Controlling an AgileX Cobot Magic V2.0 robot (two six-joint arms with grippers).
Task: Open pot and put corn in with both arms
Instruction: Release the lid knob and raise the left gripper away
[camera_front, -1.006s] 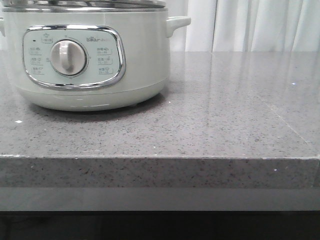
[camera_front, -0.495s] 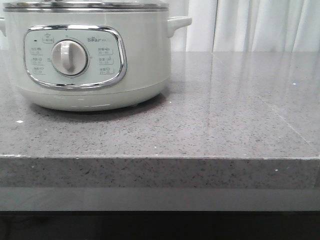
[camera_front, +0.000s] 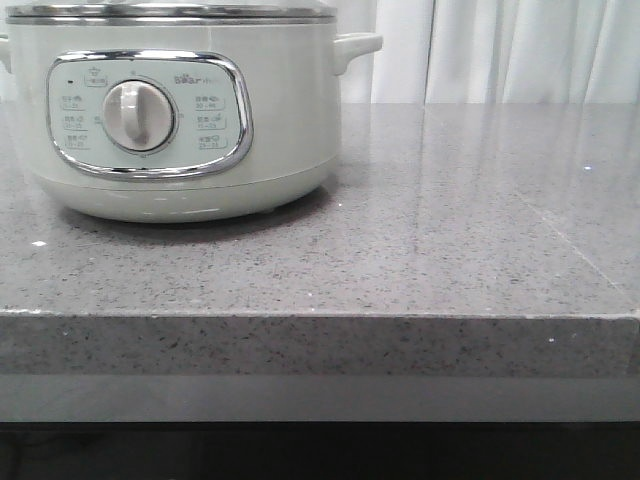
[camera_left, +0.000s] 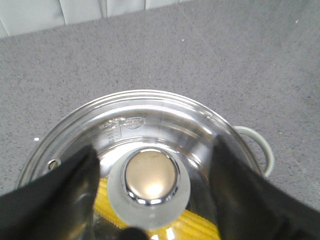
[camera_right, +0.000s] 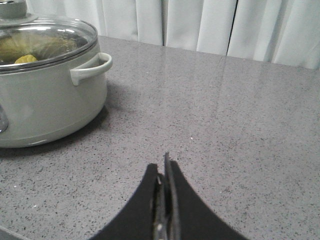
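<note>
Corn (camera_left: 200, 226) shows yellow under the glass lid (camera_left: 125, 125), now settled level on our pot (camera_front: 180, 110), left pincer (camera_left: 150, 170) wide around the knob (camera_left: 150, 175), right pincer (camera_right: 164, 167) closed empty over the bench (camera_front: 450, 230).

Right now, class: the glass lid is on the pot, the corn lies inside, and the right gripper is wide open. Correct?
Not quite. The right wrist view shows the right gripper shut and empty. The glass lid is on the pot, with the corn inside.
</note>
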